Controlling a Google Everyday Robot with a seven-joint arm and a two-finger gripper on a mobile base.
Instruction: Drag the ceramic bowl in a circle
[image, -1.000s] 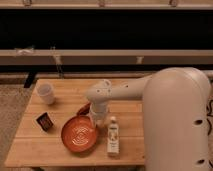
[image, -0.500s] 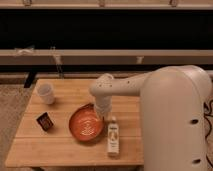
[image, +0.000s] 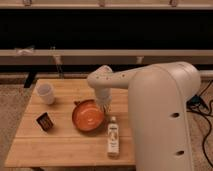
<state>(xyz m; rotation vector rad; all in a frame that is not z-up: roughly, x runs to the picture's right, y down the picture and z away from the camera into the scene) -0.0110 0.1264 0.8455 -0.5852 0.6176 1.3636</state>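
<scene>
The ceramic bowl (image: 88, 116), wide, shallow and orange-red, sits on the wooden table (image: 60, 150) near its middle. My gripper (image: 103, 105) points down at the bowl's far right rim and is shut on that rim. The white arm reaches in from the right, and its large body covers the table's right side.
A small white cup (image: 46, 93) stands at the table's far left. A small dark packet (image: 45, 121) lies left of the bowl. A small bottle with a pale label (image: 113, 140) stands right in front of the bowl, close to its near right edge.
The bowl has slid away from the front edge and to the right, moving together with my gripper. The cup, packet and bottle have stayed put.
</scene>
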